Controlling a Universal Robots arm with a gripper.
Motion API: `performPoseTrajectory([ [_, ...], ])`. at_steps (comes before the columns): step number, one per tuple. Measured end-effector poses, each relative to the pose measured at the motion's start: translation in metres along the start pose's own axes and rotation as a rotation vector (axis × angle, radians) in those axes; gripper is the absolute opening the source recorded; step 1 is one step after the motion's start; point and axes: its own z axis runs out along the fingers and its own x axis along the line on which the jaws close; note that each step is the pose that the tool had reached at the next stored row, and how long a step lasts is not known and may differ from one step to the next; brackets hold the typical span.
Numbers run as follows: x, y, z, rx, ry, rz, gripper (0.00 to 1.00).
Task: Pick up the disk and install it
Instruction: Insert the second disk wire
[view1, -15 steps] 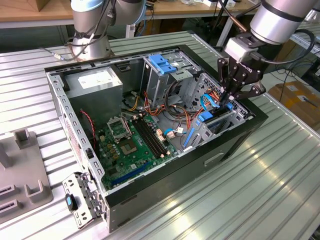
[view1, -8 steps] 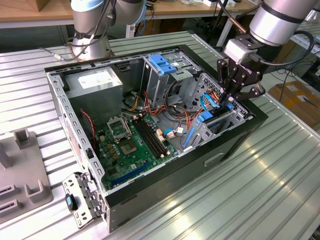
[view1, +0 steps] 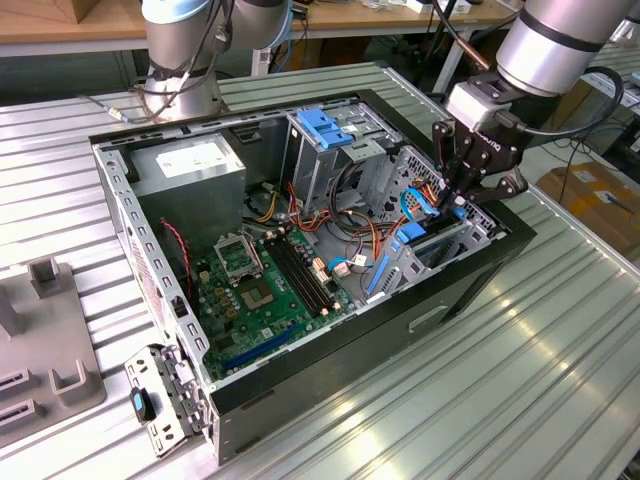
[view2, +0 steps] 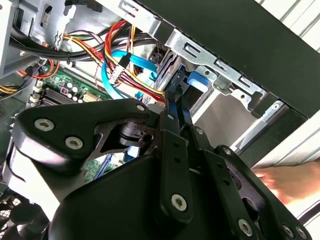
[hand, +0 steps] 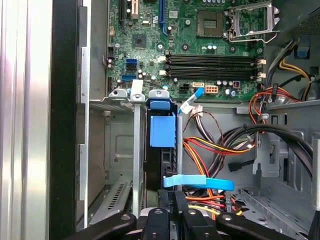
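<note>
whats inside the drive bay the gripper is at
The disk stands on edge in the drive bay, blue rail showing, with the gripper at its end. An empty slot sits beside it. The disk's far end is hidden by the cage.

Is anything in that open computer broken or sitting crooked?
Nothing looks broken. The computer case lies on its side with its panel off, and loose cables tangle beside the drive bay. The disk stands edgewise in the bay, with the gripper right above it.

disk (hand: 161, 150) with blue side rails, standing on edge, seated in metal drive bay (hand: 120, 150), dark body mostly hidden
</note>
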Motion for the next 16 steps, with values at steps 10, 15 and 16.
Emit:
performPoseTrajectory([
  [10,0.0001,-0.0001,0.0056,0.0,-0.0001,0.004,0.16],
  [15,0.0001,-0.0001,0.0076,0.0,-0.0001,0.004,0.16],
  [16,0.0001,-0.0001,0.0079,0.0,0.0002,0.004,0.16],
])
